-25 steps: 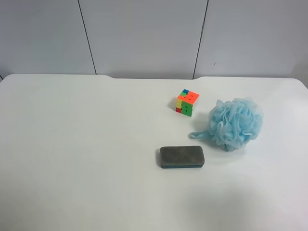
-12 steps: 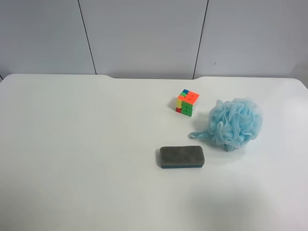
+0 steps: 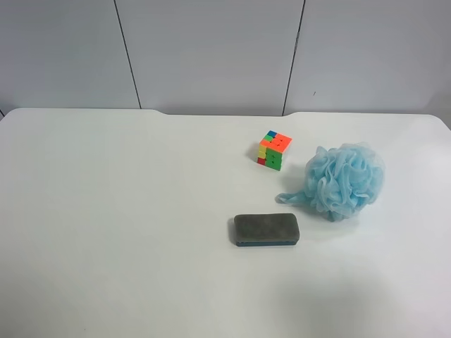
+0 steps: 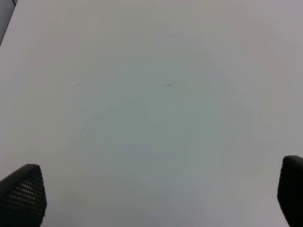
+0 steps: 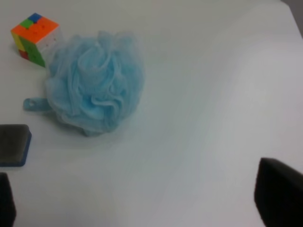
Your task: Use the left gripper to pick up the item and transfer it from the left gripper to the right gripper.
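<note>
The item, a fluffy light-blue loofah ball (image 3: 345, 179), lies on the white table at the exterior high view's right, its loose loop trailing toward the eraser. It also shows in the right wrist view (image 5: 94, 90), some way ahead of my right gripper (image 5: 142, 196), which is open and empty. My left gripper (image 4: 156, 189) is open and empty over bare table; the loofah is out of its view. Neither arm shows in the exterior high view.
A multicoloured puzzle cube (image 3: 274, 150) stands just beyond and left of the loofah, and shows in the right wrist view (image 5: 34, 35). A dark grey eraser block (image 3: 266, 229) lies nearer the front, also in the right wrist view (image 5: 13, 144). The white table (image 3: 106, 211) meets a grey panelled wall.
</note>
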Robot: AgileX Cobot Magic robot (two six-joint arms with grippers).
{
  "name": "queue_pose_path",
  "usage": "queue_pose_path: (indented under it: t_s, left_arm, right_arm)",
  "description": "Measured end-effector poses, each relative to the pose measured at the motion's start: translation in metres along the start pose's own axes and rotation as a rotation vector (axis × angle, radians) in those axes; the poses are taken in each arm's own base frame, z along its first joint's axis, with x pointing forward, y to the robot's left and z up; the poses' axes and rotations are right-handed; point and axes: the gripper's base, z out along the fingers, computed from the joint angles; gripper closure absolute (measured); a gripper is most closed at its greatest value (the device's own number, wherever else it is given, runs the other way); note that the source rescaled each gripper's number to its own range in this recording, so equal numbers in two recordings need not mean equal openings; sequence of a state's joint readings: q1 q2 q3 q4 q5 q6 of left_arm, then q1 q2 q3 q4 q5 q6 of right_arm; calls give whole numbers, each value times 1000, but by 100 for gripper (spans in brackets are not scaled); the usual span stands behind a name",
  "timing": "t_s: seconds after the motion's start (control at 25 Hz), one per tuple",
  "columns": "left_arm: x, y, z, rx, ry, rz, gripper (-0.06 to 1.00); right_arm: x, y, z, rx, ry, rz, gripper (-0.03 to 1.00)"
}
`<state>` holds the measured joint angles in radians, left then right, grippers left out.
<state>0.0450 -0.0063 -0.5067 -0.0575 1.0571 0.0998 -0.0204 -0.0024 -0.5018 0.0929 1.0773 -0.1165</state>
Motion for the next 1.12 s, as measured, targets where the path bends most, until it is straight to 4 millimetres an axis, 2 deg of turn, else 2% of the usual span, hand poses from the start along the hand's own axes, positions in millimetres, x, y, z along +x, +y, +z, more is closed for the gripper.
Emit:
queue_pose_path:
  t_s: [1.12]
  left_arm:
    - [0, 0, 0, 0, 0, -1, -4]
  right_arm:
    - [0, 0, 0, 0, 0, 0, -3]
